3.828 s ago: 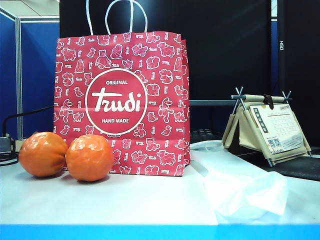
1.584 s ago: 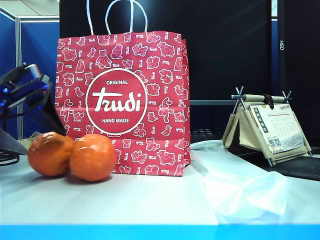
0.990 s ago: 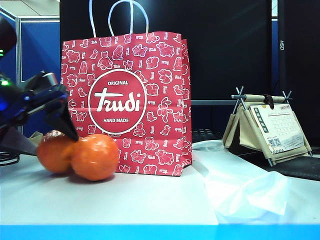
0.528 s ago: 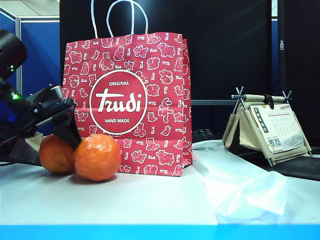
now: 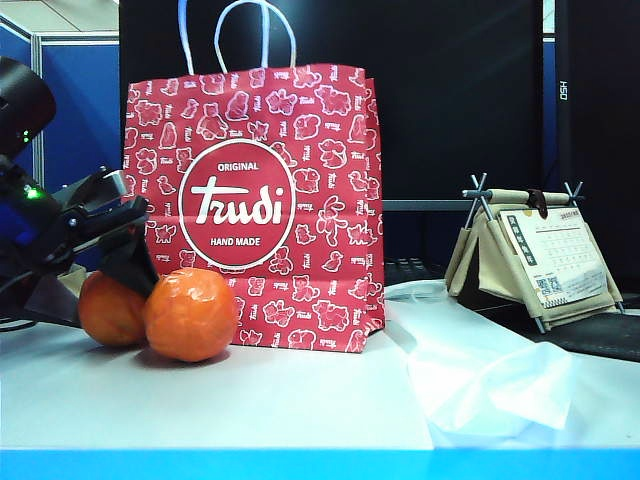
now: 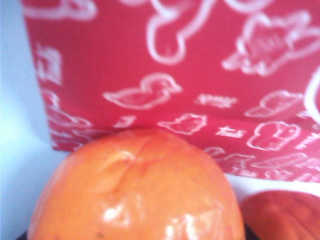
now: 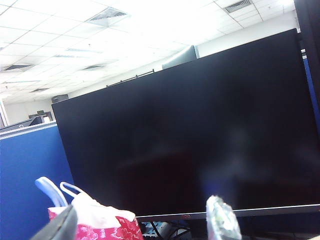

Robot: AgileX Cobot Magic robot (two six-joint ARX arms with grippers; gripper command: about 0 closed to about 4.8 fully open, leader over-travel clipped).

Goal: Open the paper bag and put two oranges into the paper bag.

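Left gripper: I see my left gripper at the far left of the exterior view, down at the rear orange. One dark finger lies between the two fruits. The jaws straddle this orange and have closed on it.
Rear orange: this orange sits on the table, partly hidden by the gripper. It fills the near part of my left wrist view, glossy and creased.
Front orange: the second orange rests just to the right, touching the first and standing in front of the bag's lower left corner. My left wrist view catches only its edge.
Paper bag: the red paper bag stands upright behind the oranges, logo facing the camera, white cord handles up. From here I cannot see whether its mouth is open.
Table: white top, blue front edge.
Plastic sheet: thin white sheet lying crumpled to the right of the bag.
Calendar stand: small folding stand at the far right, well apart from the bag.
Right gripper: my right gripper is raised, seen only in its own wrist view, aimed at a dark monitor. Its fingertips stand wide apart with nothing between them; the bag's top shows below.
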